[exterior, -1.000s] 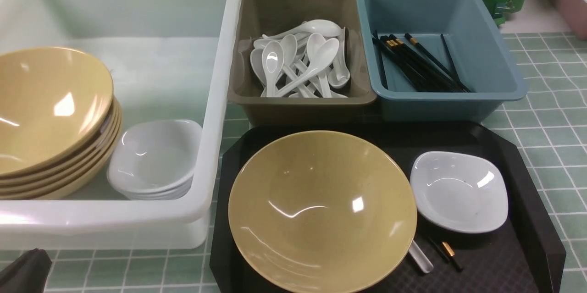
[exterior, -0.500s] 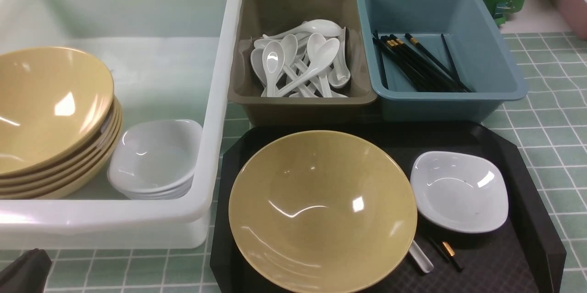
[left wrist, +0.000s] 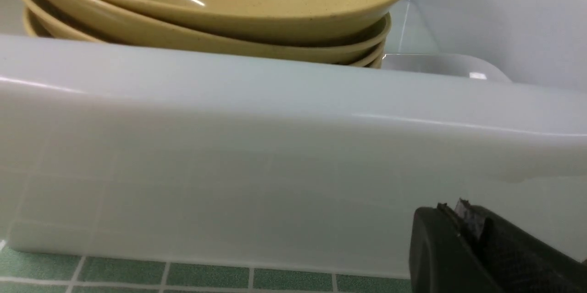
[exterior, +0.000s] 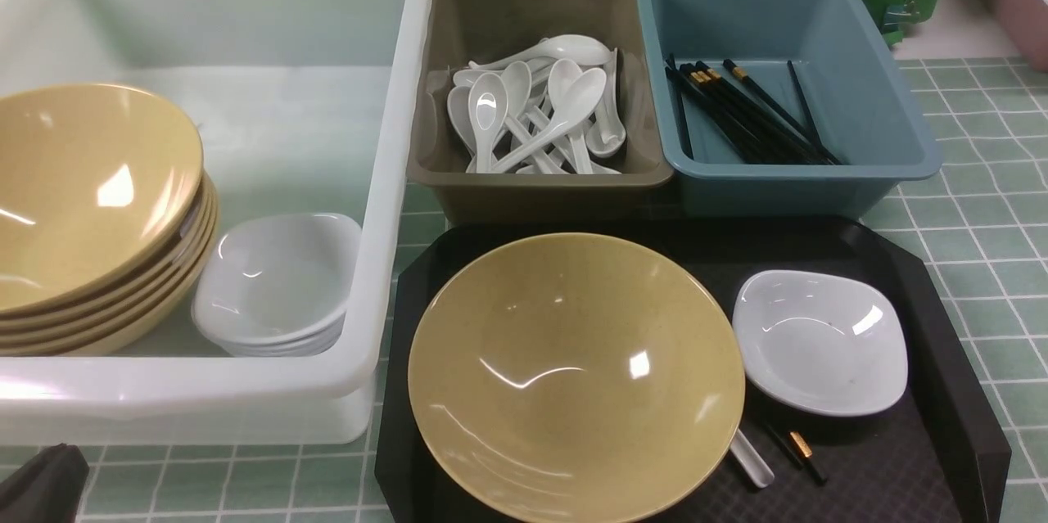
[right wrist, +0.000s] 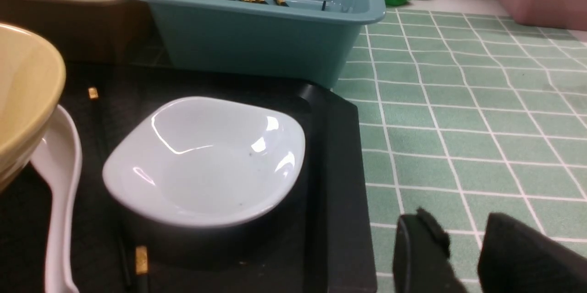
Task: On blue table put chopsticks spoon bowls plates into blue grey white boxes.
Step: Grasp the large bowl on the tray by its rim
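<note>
Nothing readable from where I stand: no lettering, brand or number on the blue grey white boxes (exterior: 761, 15), the bowls (exterior: 573, 326) or the black tray (exterior: 941, 376).

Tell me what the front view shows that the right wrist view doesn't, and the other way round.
Only the front view: the white tub, holding stacked tan bowls and stacked white plates. Only the right wrist view: the right gripper, jaws apart and empty, over the blue table beside the tray. Both share: the black tray carrying the big bowl, the lone plate, the spoon poking from under the bowl and the chopsticks, plus the blue bin behind.
</note>
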